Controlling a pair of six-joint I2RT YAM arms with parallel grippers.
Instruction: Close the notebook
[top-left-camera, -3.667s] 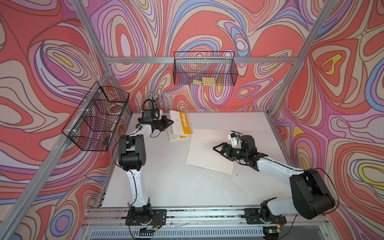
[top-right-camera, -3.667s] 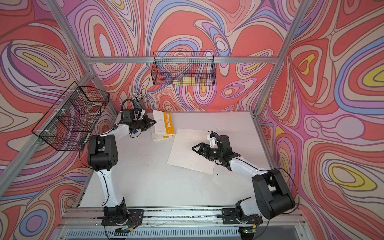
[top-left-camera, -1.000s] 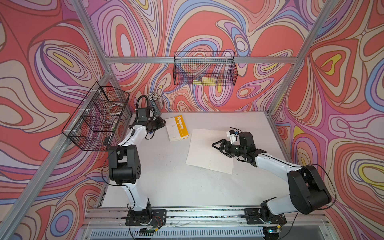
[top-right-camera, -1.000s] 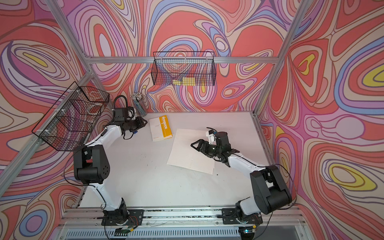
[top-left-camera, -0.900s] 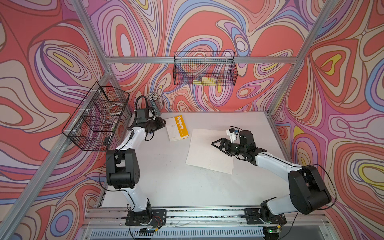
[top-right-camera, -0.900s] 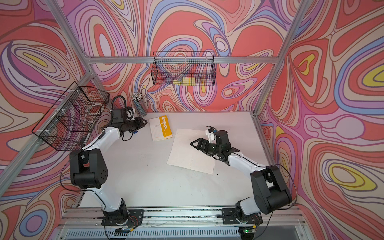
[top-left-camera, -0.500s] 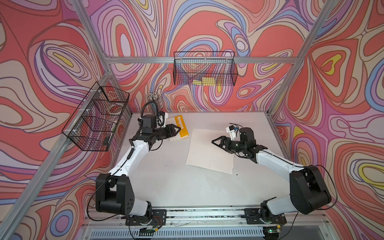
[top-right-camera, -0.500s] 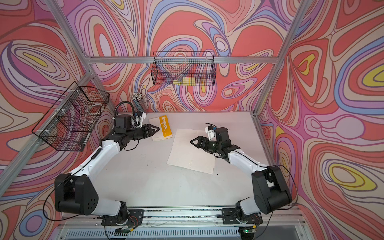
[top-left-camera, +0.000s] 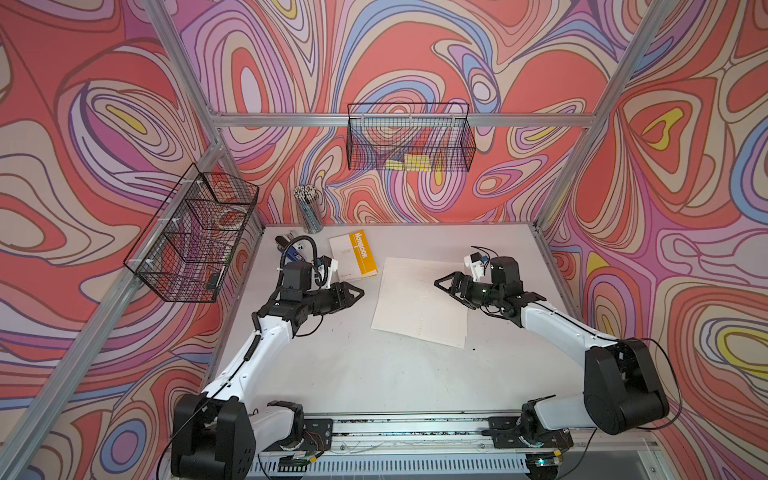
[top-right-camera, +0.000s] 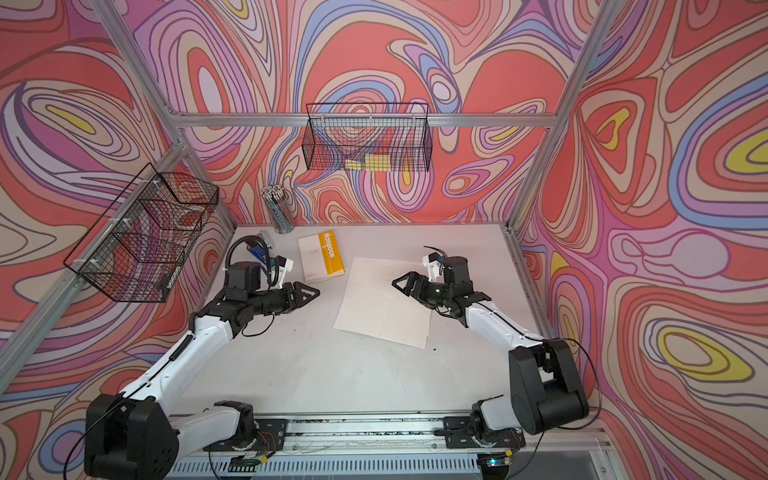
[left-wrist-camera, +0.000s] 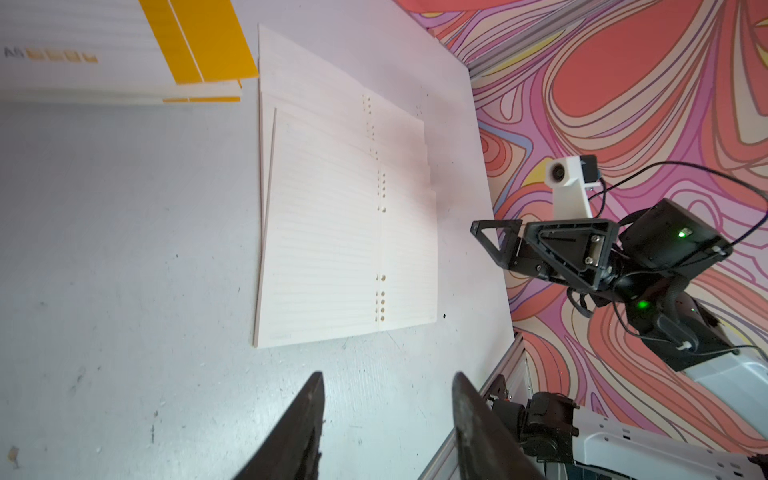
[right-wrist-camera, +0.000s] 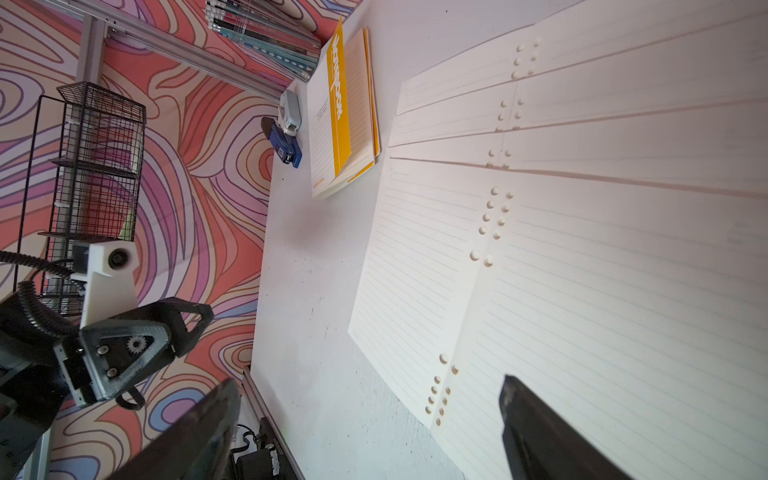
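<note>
Yellow-spined white notebook (top-left-camera: 352, 257) lies shut, flat on the bench (top-left-camera: 332, 365); left gripper (top-left-camera: 358, 292) and right gripper (top-left-camera: 440, 284) jaws released, empty.

Bright, even light, soft shadows; fingers (right-wrist-camera: 199, 432) of the right tool (right-wrist-camera: 370, 380) blur in its wrist view.

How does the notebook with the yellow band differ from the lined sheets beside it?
The notebook is smaller and thicker; the lined sheets are larger and thin. The notebook shows a white cover with a yellow band; the sheets show ruled lines and punched holes. Both lie flat on the table.
</note>
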